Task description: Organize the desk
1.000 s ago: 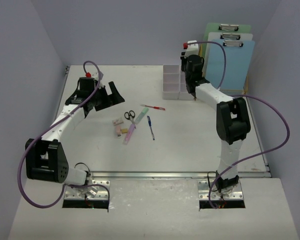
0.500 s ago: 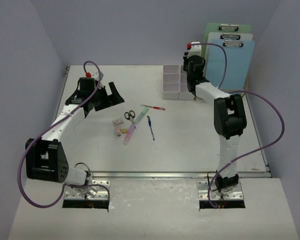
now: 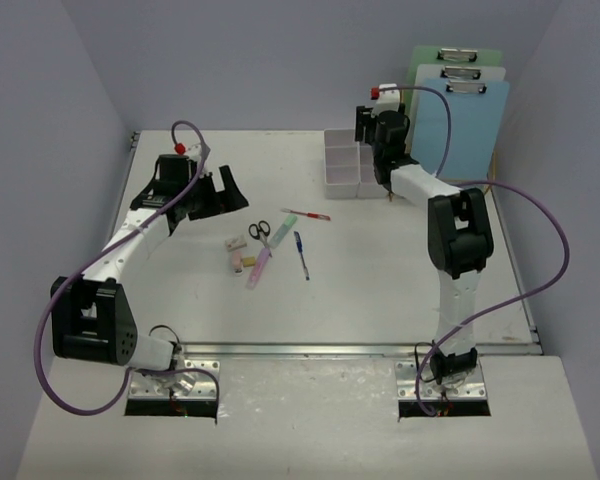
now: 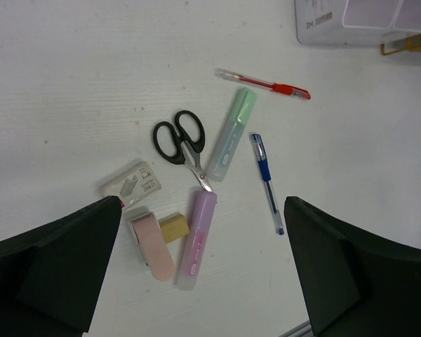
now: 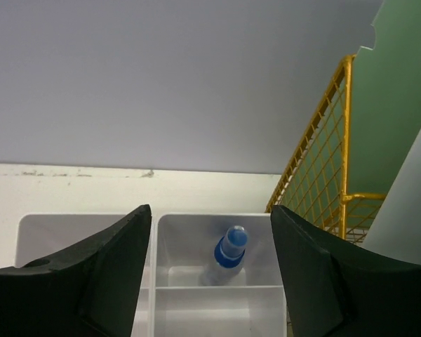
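my left claw [image 4: 202, 210] hangs spread just left of the scissors; i should move right, toward the red pen, and lower there. right claw [image 5: 210, 210] gapes too.

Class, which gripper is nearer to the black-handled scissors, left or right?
Left. The left gripper hovers open just left of the scissors. The right gripper is over the white organizer box at the desk's far side, well away.
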You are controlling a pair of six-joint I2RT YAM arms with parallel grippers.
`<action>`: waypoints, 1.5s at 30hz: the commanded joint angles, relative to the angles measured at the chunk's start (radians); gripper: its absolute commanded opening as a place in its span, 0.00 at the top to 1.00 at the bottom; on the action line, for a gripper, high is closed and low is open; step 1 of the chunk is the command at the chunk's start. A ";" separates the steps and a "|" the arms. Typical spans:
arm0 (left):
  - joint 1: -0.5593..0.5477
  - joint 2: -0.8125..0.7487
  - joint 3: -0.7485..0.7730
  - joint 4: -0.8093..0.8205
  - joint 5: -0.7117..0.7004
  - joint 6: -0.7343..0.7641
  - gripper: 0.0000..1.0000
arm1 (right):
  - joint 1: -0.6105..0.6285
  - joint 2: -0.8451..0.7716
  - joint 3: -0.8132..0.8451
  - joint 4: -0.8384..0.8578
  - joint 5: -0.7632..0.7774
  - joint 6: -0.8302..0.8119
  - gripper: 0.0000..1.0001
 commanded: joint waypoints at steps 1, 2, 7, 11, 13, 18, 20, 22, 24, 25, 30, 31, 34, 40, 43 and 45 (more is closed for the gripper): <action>-0.005 -0.008 0.034 0.057 0.104 0.152 0.00 | -0.001 -0.194 0.003 0.000 -0.107 -0.013 0.31; -0.006 -0.008 0.043 0.070 0.164 0.212 0.01 | -0.001 -0.235 -0.009 -0.019 -0.150 -0.025 0.33; -0.078 0.057 0.126 0.059 0.289 0.564 0.29 | -0.001 -0.431 -0.051 -0.238 -0.315 -0.120 0.39; -0.229 0.170 0.228 -0.039 0.204 0.868 0.45 | -0.005 -0.560 -0.109 -0.469 -0.395 -0.159 0.56; -0.284 0.244 0.279 -0.090 0.194 0.959 0.49 | -0.008 -0.629 -0.166 -0.576 -0.423 -0.171 0.60; -0.342 0.462 0.465 -0.199 0.287 1.072 0.64 | -0.041 -0.764 -0.309 -0.734 -0.489 -0.156 0.66; -0.354 0.601 0.597 -0.217 0.327 1.085 0.66 | -0.075 -0.823 -0.382 -0.821 -0.546 -0.110 0.65; -0.377 0.656 0.635 -0.207 0.321 1.105 0.66 | -0.109 -0.864 -0.415 -0.866 -0.596 -0.074 0.63; -0.393 0.689 0.646 -0.184 0.296 1.123 0.66 | -0.136 -0.899 -0.441 -0.889 -0.634 -0.050 0.62; -0.407 0.710 0.646 -0.167 0.271 1.133 0.66 | -0.149 -0.926 -0.458 -0.899 -0.649 -0.042 0.61; -0.433 0.783 0.638 -0.108 0.182 1.185 0.65 | -0.195 -1.002 -0.489 -0.945 -0.729 0.001 0.56; -0.432 0.799 0.643 -0.105 0.176 1.190 0.65 | -0.198 -1.014 -0.493 -0.956 -0.744 0.009 0.55; -0.432 0.842 0.688 -0.137 0.169 1.209 0.65 | -0.201 -1.047 -0.507 -0.969 -0.762 0.016 0.55; -0.436 0.883 0.696 -0.158 0.199 1.216 0.65 | -0.200 -1.102 -0.532 -0.982 -0.776 0.002 0.55; -0.436 0.850 0.671 -0.124 0.220 1.214 0.64 | -0.201 -1.103 -0.535 -0.987 -0.783 -0.010 0.55; -0.434 0.804 0.636 -0.098 0.248 1.213 0.61 | -0.201 -1.103 -0.543 -0.987 -0.786 -0.017 0.55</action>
